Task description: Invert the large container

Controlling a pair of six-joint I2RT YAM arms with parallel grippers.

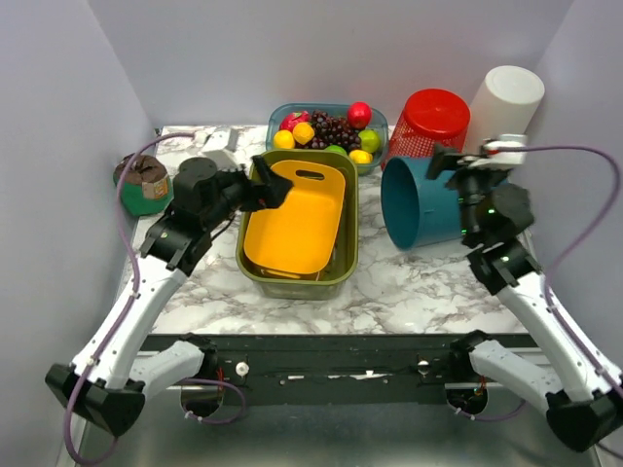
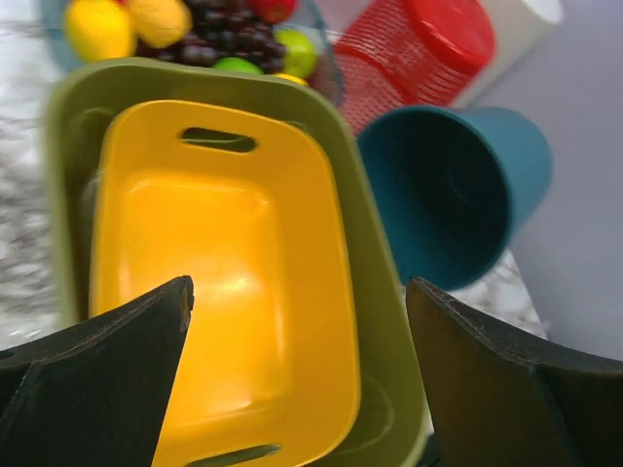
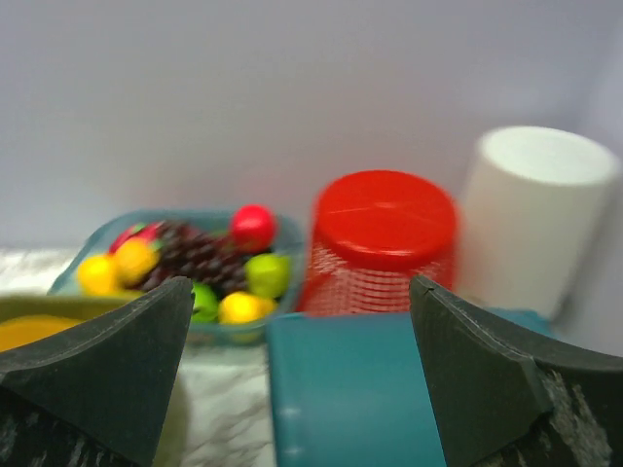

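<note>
Top external: smooth, tapered teal plastic bucket [image 1: 414,209] lies sideways.

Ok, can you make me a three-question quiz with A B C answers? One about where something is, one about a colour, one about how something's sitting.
1. Where is the yellow tray? A in the green tub B on the floor C on a shelf
2. What colour is the mesh basket? A blue B red C white
3. How is the teal bucket sitting? A upright B upside down C on its side
Answers: 1 A, green walls surround it; 2 B, it is bright red; 3 C, its mouth faces sideways.
</note>
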